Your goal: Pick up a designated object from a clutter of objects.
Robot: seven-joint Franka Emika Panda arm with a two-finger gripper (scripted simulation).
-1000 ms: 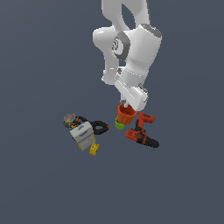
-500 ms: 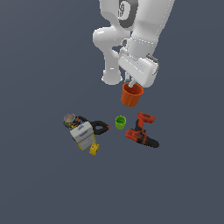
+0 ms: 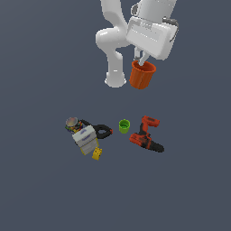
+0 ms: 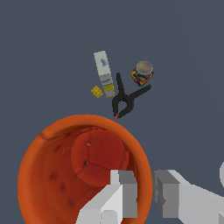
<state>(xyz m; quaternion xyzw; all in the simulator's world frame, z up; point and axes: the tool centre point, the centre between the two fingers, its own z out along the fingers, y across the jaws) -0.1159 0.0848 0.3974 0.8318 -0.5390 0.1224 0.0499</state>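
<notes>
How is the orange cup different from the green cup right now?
The orange cup hangs in the air, its rim pinched by the end effector; the green cup stands on the floor between the clamp and the drill. The orange cup is clearly larger. Both are round, open-topped and upright.

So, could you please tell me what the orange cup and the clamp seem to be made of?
The orange cup, held by the end effector, looks like matte moulded plastic: uniform colour, thin rim, soft sheen inside. The clamp looks like black plastic, flat and unreflective, with a small red tip; at this size, metal underneath cannot be ruled out.
</notes>
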